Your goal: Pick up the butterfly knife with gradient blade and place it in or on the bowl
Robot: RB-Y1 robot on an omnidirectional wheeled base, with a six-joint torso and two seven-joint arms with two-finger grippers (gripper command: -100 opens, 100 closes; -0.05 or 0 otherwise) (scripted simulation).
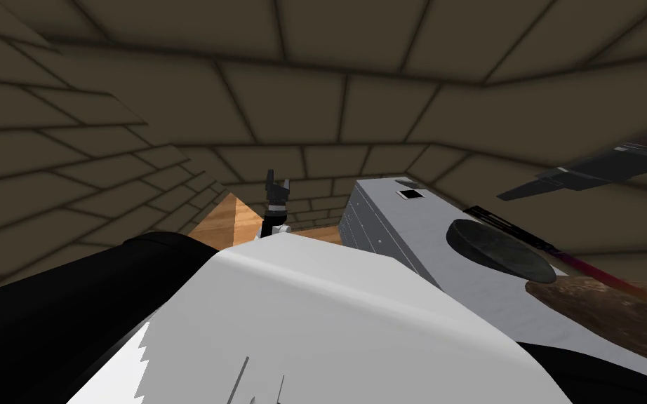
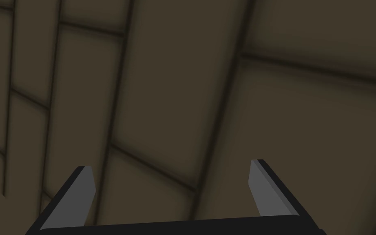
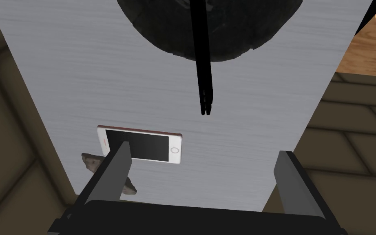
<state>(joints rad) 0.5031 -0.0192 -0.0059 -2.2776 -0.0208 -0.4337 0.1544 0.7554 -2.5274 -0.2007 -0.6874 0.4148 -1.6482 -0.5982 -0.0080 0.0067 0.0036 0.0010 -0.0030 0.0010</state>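
Currently: right pincer is wide open and empty over the light grey table; the black-handled butterfly knife with a red-to-yellow gradient blade lies across the dark round bowl.
Bowl sits straight ahead of the right pincer's fingertips, well apart from them. The knife's twin black handle pokes past the rim toward the pincer, its end lined up roughly midway between the two fingers and clear of both. The blade runs off the bowl's far side and reaches a brown mottled slab. A white smartphone with a black screen lies flat on the table, partly hidden behind one finger; a small grey-brown rock lies just beside that same finger, near the phone. Left pincer is wide open too, holding nothing, raised away from the table.
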